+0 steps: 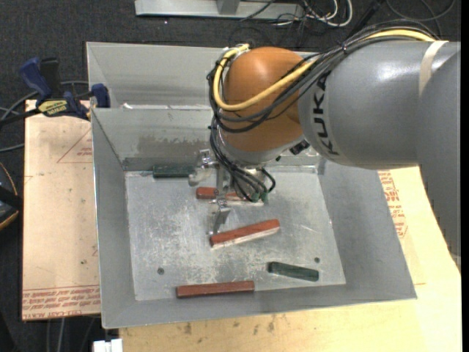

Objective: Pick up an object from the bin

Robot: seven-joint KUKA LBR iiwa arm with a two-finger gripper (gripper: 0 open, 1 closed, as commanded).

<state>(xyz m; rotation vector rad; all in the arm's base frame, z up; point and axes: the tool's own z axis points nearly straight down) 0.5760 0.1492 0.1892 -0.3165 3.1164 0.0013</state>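
My gripper (221,210) hangs below the arm's orange cover, over the middle of the bin floor. Its lower end stands just above the left end of a reddish-brown flat bar with a pale edge (245,233), which lies slanted on the floor. A small red piece (207,193) lies right beside the gripper on its left, partly hidden by it. A dark green stick (170,171) rests along the back wall, to the gripper's left.
A second reddish-brown bar (215,290) lies along the front edge of the floor. A short dark green piece (293,271) sits at the front right. The arm and its cover hide the back right of the bin.
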